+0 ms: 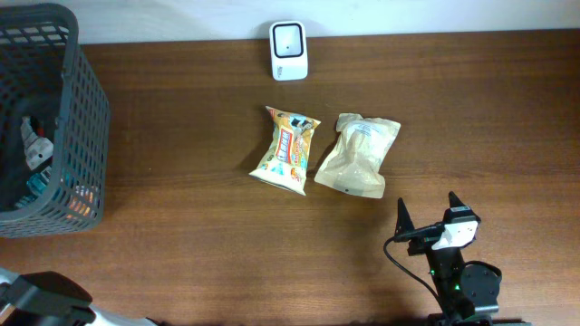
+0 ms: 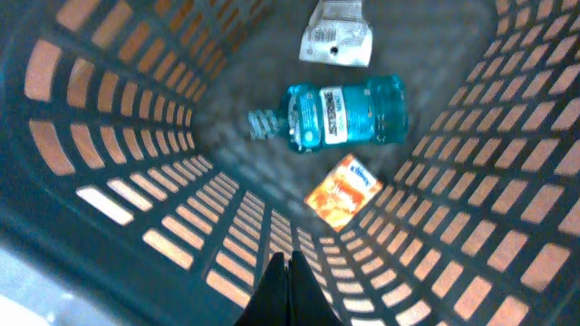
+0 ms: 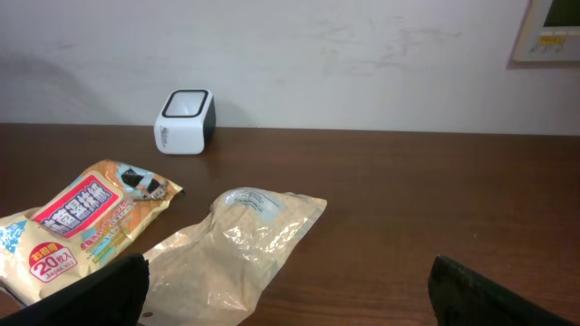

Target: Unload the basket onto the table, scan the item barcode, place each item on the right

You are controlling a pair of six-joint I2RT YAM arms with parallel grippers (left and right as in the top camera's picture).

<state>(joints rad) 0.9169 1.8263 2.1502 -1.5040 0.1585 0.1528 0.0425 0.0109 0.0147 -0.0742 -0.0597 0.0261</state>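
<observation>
Lying near the scanner (image 1: 289,51): a printed bag (image 1: 286,151) beside a tan pouch (image 1: 357,156).

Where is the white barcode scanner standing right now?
In the overhead view the white scanner stands at the far edge of the table, near its middle, just beyond the colourful snack bag and the tan pouch.

Basket (image 1: 91,118) stands on the worktop (image 1: 181,244), far left. In it, a bottle (image 2: 344,112) lies on its side mid-floor, with a packet (image 2: 336,34) on one side of it and a box (image 2: 343,190) on the other, near the wall. Scanner (image 1: 289,51) sits at the back edge, centre. In front of it are two bags just beside each other: snack bag (image 1: 286,151) left, pouch (image 1: 357,156) right. Right end effector (image 1: 430,215) is at the front, before the pouch, slightly right, apart from it.
</observation>
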